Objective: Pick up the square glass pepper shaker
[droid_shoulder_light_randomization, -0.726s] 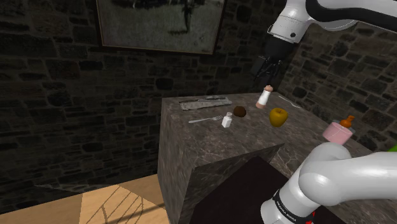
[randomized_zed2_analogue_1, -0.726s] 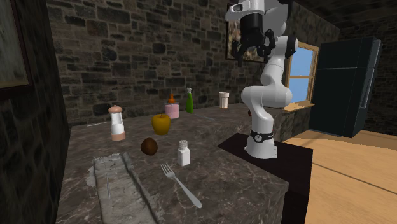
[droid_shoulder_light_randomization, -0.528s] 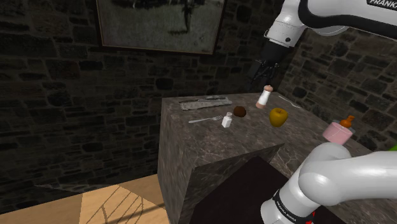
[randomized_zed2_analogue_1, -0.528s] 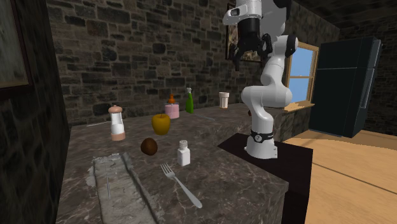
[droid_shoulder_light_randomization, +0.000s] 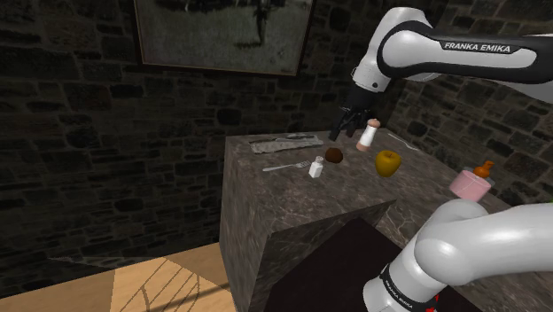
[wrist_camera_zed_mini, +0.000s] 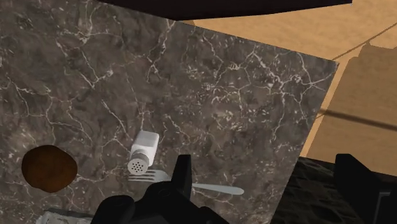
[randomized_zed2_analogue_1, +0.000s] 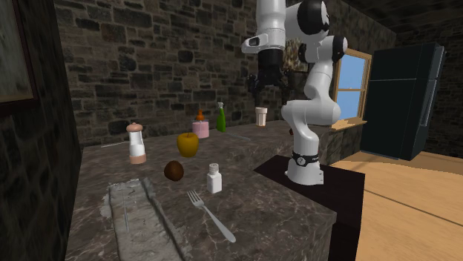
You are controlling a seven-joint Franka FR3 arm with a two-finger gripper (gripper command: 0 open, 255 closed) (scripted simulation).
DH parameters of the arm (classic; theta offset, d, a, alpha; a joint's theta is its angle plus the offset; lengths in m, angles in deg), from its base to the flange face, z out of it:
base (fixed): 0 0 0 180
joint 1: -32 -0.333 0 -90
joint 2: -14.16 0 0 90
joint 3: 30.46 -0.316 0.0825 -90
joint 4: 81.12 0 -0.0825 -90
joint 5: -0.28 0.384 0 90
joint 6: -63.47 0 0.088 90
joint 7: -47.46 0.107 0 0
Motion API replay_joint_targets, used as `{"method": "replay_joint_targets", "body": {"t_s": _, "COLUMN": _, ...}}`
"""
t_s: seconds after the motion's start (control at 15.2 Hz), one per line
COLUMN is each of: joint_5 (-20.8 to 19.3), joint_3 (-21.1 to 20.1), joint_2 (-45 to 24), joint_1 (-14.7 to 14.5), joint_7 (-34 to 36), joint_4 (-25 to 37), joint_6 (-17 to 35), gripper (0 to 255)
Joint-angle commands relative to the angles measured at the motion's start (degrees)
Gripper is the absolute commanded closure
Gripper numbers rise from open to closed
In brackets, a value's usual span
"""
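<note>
A: What's moved?
B: Arm's swung over & down. Gripper (droid_shoulder_light_randomization: 342, 124) sits lower than 0.7 s ago, further to the shoulder view's left. Stuff on the counter (droid_shoulder_light_randomization: 292, 208) hasn't budged.
A: Fingers?
B: Apart, nothing btwn them. Wrist view shows the two tips spread wide over the fork's handle.
A: Shaker?
B: Shaker (droid_shoulder_light_randomization: 315, 167) is upright on the counter, below the gripper & well apart from it. White body, holes in the cap. In the wrist view the shaker (wrist_camera_zed_mini: 144, 153) sits just off one fingertip, outside the gap.
A: Anything near it?
B: Fork (wrist_camera_zed_mini: 191, 184) lies just beside it, tines twd the shaker. Brown ball (wrist_camera_zed_mini: 49, 168) is near, on the shaker's far side from the gripper.
A: 2nd ext view?
B: Gripper (randomized_zed2_analogue_1: 261, 80) hangs high above the counter, pointing down. Shaker (randomized_zed2_analogue_1: 214, 179) stands right of the ball (randomized_zed2_analogue_1: 173, 170), behind the fork (randomized_zed2_analogue_1: 210, 215).
</note>
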Motion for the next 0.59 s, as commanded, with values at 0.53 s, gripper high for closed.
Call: {"method": "replay_joint_targets", "body": {"t_s": 0.53, "joint_5": -3.56, "joint_3": 4.73, "joint_2": -16.22, "joint_1": 1.92, "joint_7": -5.92, "joint_4": -1.64, "joint_6": 18.57, "gripper": 0}}
